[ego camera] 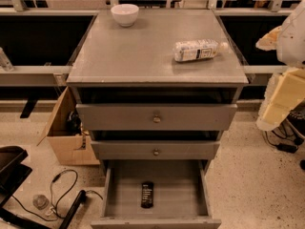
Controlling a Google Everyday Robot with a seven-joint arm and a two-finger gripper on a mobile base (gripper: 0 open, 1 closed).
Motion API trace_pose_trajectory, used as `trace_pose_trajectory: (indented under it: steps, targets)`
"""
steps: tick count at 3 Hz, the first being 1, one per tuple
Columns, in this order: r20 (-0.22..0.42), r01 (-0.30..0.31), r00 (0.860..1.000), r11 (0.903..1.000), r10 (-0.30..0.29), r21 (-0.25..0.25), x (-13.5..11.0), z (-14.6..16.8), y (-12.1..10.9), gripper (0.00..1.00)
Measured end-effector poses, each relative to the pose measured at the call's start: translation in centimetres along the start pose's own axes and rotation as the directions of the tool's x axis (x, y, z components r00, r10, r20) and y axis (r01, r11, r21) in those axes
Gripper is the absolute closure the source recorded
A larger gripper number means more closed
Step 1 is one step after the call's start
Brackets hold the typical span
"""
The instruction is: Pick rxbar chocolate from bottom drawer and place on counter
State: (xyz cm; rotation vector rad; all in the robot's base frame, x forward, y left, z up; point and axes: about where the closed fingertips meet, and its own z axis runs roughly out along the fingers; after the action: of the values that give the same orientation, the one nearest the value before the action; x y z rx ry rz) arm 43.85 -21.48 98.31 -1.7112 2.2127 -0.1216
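Barely begun: the rxbar (147,195) lies in the open drawer (123,190), not on the counter (138,51); the gripper (275,109), seemingly at the right edge, open or closed I cannot tell.

I see my arm (285,92) only at the right edge of the view. A white rounded joint (293,32) sits high, and pale yellow segments (276,109) angle down and leftward below it. My gripper is partly in view.
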Motion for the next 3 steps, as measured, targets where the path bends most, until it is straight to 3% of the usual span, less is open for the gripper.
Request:
trace_pose_trajectory:
  steps: [2, 3]
  targets:
    - [0.029, -0.033, 0.999, 0.9994, 0.033, 0.012, -0.3, 2.0, 0.1, 0.0]
    - [0.045, -0.134, 0.99, 0.9895, 0.137, -0.054, -0.8, 10.2, 0.7, 0.0]
